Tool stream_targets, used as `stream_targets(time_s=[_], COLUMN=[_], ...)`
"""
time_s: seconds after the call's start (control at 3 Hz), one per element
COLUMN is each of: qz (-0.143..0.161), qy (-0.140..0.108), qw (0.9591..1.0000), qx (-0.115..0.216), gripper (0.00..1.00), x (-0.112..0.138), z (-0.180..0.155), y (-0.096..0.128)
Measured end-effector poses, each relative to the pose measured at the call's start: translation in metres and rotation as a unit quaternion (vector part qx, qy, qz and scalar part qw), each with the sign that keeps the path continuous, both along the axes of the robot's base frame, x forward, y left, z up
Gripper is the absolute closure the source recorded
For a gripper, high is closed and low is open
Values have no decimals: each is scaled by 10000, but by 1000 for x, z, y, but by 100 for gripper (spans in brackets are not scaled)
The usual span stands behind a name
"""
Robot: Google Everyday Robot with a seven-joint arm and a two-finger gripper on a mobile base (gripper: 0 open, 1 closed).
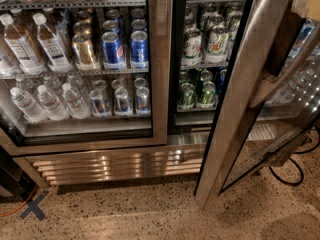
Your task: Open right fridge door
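The fridge (115, 166) is a two-door steel drinks cooler with cans and bottles on wire shelves. Its left door (159, 64) is closed. The right fridge door (235, 109) stands swung open toward me. Its steel frame runs diagonally from the top right down to the floor, and its glass pane (280, 134) is to the right of the frame. Its steel bar handle (280, 76) slants across the pane. My gripper (306, 1), a cream-coloured part with a dark piece below it, is at the top right corner by the upper end of the handle. The frame's edge cuts most of it off.
The open right compartment shows green cans (196, 95) on its shelves. A louvred steel grille (100, 166) runs along the base. A black cable (292, 171) lies on the speckled floor behind the open door. A blue tape cross (33, 207) marks the floor at lower left.
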State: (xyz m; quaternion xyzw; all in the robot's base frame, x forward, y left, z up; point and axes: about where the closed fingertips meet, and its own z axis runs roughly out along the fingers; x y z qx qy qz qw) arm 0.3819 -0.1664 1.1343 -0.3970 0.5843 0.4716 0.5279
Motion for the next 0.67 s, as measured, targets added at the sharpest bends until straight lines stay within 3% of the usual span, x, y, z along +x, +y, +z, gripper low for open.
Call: stream_targets(time_s=[0.67], qz=[-30], qy=[-6], qw=[10000], qx=[-34], gripper=[12], x=[-7], z=[2], y=[-5])
